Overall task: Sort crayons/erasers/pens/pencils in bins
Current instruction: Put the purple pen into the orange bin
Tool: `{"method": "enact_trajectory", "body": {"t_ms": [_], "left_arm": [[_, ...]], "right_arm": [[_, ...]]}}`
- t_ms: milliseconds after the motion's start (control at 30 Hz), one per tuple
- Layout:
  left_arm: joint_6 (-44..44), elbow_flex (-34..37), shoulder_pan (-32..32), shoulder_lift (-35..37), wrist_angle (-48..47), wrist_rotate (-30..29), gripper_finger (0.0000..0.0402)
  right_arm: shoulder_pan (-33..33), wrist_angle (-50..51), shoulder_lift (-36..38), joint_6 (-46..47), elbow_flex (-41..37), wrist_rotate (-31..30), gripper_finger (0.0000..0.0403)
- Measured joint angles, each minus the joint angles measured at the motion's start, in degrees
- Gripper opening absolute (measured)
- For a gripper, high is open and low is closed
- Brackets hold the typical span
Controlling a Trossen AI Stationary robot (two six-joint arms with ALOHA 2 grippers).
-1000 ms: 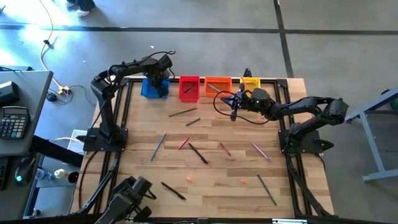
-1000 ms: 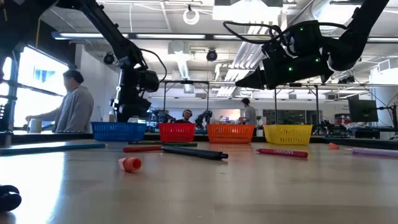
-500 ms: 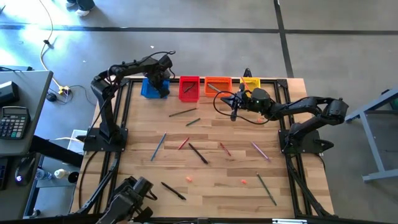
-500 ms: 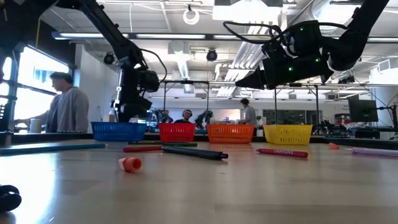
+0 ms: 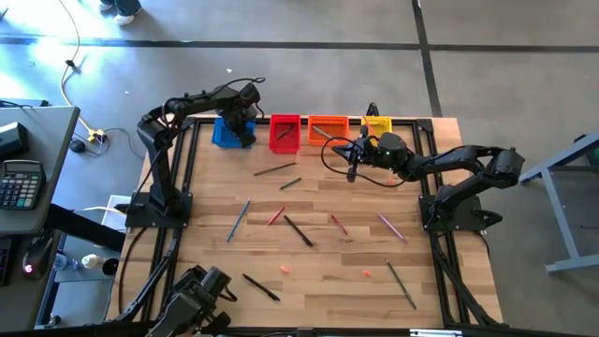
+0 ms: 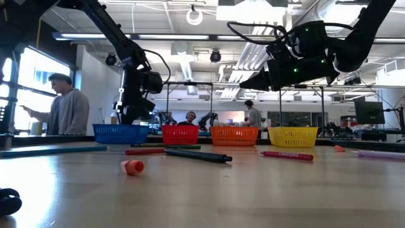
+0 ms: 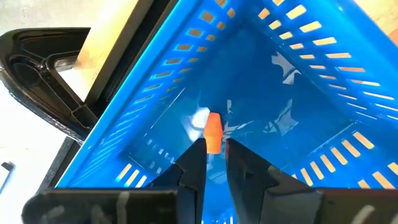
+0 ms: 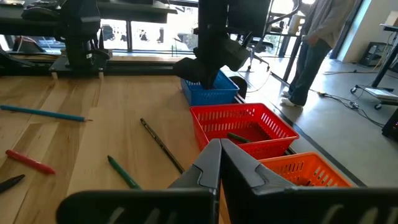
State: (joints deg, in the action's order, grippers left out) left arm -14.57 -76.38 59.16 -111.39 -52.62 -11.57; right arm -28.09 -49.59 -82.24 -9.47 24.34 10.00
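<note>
My left gripper [image 7: 211, 154] points down into the blue bin [image 7: 298, 74], which stands at the far left of the row [image 5: 223, 135]. Its fingers stand slightly open, with a small orange-pink eraser [image 7: 212, 130] at their tips, over the bin's floor. My right gripper [image 8: 219, 144] is shut and empty. It hovers level above the table, in front of the orange bin [image 5: 328, 127]. The red bin [image 5: 284, 132] and the yellow bin [image 5: 376, 124] complete the row. Two more erasers [image 5: 284, 270] [image 5: 367, 273] lie near the table's front. My left gripper has a fingertip on each side of the eraser's nearer end [image 7: 212, 148]; I cannot tell whether they touch it. The fingers come from above, pointing down inside the blue bin.
Several thin sticks lie scattered over the wooden table: a blue one [image 5: 240, 220], a black one [image 5: 298, 230], a red one [image 5: 338, 224], a pink one [image 5: 391, 226] and a green one [image 5: 402, 284]. A person [image 6: 63, 107] stands in the room beyond the table.
</note>
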Motion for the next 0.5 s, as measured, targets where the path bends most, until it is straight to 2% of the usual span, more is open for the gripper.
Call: {"method": "enact_trajectory", "body": {"t_ms": [267,500], "left_arm": [[0.6,0.2,-1.7,4.3,1.6,-2.2,0.0050],[3.6,7.9,-4.3,13.6,12.2,2.8,0.0020]], "right_arm": [[0.0,0.0,0.0,0.0,0.0,0.0,0.0000],[0.0,0.0,0.0,0.0,0.0,0.0,0.0000]]}}
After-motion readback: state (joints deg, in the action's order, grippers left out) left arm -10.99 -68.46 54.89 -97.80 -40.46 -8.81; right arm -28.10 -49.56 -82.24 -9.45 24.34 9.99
